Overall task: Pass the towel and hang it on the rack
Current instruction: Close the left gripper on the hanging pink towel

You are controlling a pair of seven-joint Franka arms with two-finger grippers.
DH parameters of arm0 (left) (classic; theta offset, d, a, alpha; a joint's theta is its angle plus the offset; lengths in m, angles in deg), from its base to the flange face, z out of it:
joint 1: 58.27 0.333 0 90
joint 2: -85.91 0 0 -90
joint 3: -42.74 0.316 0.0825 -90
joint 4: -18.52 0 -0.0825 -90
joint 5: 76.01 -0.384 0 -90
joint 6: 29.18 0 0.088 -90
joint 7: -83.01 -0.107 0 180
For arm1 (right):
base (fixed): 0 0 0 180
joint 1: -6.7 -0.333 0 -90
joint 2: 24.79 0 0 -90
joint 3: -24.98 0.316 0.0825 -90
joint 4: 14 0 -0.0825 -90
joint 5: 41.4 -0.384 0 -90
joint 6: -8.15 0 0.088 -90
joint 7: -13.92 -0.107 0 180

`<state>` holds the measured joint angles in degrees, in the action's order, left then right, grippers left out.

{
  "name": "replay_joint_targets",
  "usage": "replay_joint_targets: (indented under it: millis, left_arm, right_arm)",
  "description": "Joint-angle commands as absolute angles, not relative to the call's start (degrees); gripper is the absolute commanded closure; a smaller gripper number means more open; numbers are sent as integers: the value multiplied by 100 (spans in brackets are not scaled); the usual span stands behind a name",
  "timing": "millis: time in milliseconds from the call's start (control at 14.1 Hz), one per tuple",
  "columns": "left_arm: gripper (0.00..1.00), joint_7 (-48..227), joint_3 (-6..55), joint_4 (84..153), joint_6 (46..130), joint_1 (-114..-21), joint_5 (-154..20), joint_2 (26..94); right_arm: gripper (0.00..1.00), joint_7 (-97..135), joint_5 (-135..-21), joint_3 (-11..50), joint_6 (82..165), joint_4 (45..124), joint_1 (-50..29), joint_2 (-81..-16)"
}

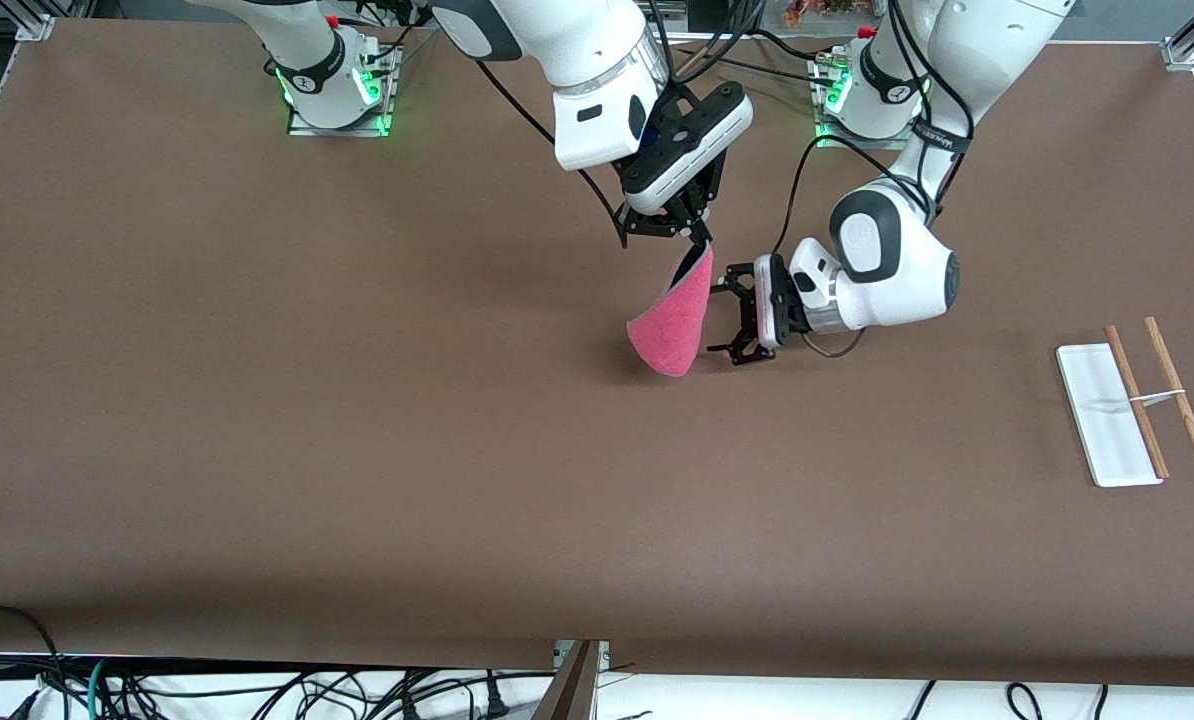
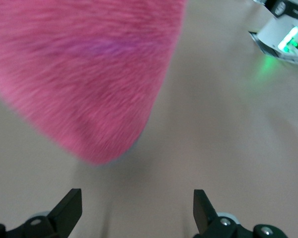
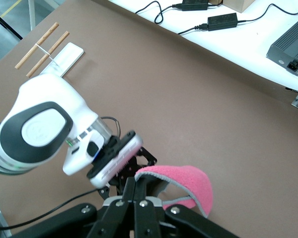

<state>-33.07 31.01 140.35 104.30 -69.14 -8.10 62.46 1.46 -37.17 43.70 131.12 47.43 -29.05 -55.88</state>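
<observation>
My right hand (image 1: pixel 698 240) is clenched on the top corner of the towel (image 1: pixel 673 322), which hangs limp over mid-tabletop (image 1: pixel 357 420). My left hand (image 1: pixel 735 322) stands released beside it. Soft, light cloth: I would pinch a gathered edge. The rack (image 1: pixel 1107 412) sits well apart.

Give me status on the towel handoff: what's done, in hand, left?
Done: the right tool is shut on the towel and holds it up over mid-table. In hand: the left tool, open, sits beside the hanging towel without gripping it. Left: the handover, then hanging it on the rack at the left arm's end of the table.
</observation>
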Motion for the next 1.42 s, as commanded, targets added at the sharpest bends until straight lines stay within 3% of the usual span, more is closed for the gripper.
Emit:
replay_joint_targets:
  millis: [0, 355, 568, 852, 994, 1136, 1349]
  left_arm:
    - [1, -3757, 3131, 13946, 10529, -7049, -657, 6191]
    - [0, -3705, 3131, 13937, 10521, -7049, -631, 6200]
    - [11, -3661, 3123, 13937, 10512, -7049, -631, 6226]
    - [1, -3503, 3122, 13779, 10512, -7049, -640, 6262]
    - [1, -3502, 3122, 13779, 10503, -7049, -640, 6262]
    - [15, -3503, 3122, 13779, 10503, -7049, -684, 6262]
    - [45, -3511, 3123, 13779, 10485, -7049, -710, 6262]
  right_arm:
    - [100, 223, -3762, 4387, 13225, 4752, -2916, -5608]
    - [100, 979, -3771, 4387, 13269, 4779, -2916, -5635]
    - [100, 970, -3762, 4387, 13278, 4823, -2960, -5661]
    - [100, 979, -3762, 4387, 13331, 4823, -2960, -5670]
    - [100, 970, -3771, 4387, 13331, 4823, -2969, -5670]
    - [100, 970, -3771, 4387, 13331, 4823, -2960, -5670]
    - [100, 970, -3762, 4387, 13331, 4823, -2960, -5670]
